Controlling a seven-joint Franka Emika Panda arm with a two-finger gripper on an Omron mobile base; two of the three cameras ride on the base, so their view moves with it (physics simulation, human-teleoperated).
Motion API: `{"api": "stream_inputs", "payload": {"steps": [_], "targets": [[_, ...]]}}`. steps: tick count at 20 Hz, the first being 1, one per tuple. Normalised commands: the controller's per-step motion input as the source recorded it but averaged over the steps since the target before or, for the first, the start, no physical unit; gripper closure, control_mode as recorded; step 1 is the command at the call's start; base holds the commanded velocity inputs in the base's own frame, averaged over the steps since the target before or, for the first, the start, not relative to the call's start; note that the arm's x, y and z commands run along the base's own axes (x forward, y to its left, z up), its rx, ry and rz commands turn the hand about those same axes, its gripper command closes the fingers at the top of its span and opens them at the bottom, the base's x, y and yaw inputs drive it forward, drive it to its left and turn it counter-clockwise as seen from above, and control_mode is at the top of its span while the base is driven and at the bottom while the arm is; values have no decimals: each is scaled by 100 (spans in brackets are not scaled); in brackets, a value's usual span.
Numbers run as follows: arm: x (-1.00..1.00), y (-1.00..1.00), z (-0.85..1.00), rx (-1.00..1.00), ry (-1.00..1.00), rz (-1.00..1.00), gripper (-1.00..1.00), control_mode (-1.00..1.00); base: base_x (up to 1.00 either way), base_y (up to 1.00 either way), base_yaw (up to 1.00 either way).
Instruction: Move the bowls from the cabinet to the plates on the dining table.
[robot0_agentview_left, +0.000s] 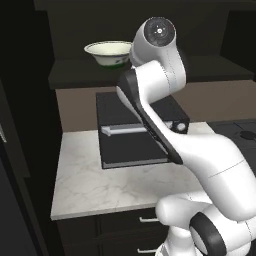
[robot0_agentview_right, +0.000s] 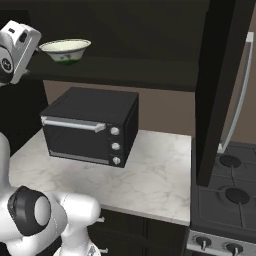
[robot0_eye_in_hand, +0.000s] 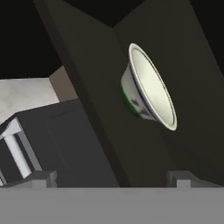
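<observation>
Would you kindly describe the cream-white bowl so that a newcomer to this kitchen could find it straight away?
Start at the small marble counter with the boxy black toaster oven on it. Directly above the oven runs the dark shelf of the open black-brown wall cabinet. The round cream-white bowl with a dark green pattern low on its side stands upright there, the one pale thing against dark wood.

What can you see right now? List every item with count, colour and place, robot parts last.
bowl: one, cream-white with dark green pattern, upright on the cabinet shelf, above the toaster oven.
toaster oven: one, black with silver handle and three knobs, on the counter.
counter: one, grey-white marble top, dark drawers below.
cabinet door: one, dark, long silver handle, swung open at right.
stove: one, dark, right of the counter.
gripper: one, jaws open, empty, aimed at the bowl, apart from it.
</observation>
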Motion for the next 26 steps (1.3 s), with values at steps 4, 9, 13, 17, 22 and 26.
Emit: {"api": "stream_inputs", "payload": {"steps": [4,9,13,17,22,26], "targets": [[25,8,0,-6,0,0,-100,-100,0,0,0],[25,7,0,-5,0,0,-100,-100,0,0,0],[26,5,0,-4,0,0,-100,-100,0,0,0],[25,3,-1,-4,0,0,-100,-100,0,0,0],[26,3,-8,-4,2,0,-100,-100,0,0,0],[26,3,-17,-4,2,0,-100,-100,0,0,0]]}}
